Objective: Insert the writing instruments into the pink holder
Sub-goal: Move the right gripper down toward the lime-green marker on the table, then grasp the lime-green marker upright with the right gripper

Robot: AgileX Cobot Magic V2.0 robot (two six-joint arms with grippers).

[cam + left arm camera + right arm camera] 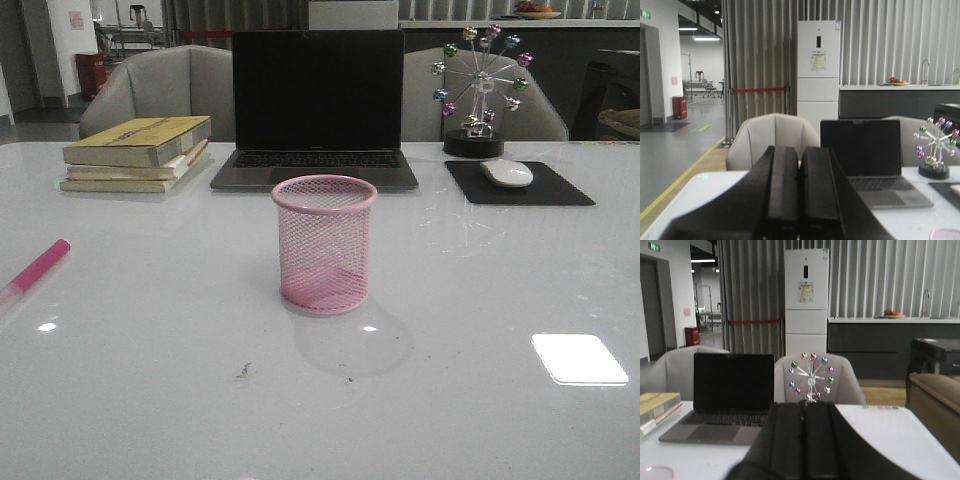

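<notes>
The pink holder (pixel 324 243), a round wire-mesh cup, stands upright and empty at the table's middle; slivers of its rim show in the left wrist view (pixel 946 233) and the right wrist view (pixel 656 472). A pink marker (pixel 35 269) lies flat at the left edge, partly cut off by the frame. The lime green marker is out of view. Neither arm appears in the front view. My left gripper (pixel 799 150) is shut with nothing between its black fingers, pointing level over the table. My right gripper (pixel 803 405) is likewise shut and empty.
An open laptop (pixel 316 110) sits behind the cup, a stack of books (pixel 138 152) at back left. At back right are a black mouse pad with a white mouse (pixel 507 173) and a ferris-wheel ornament (pixel 482 92). Grey chairs stand beyond the table.
</notes>
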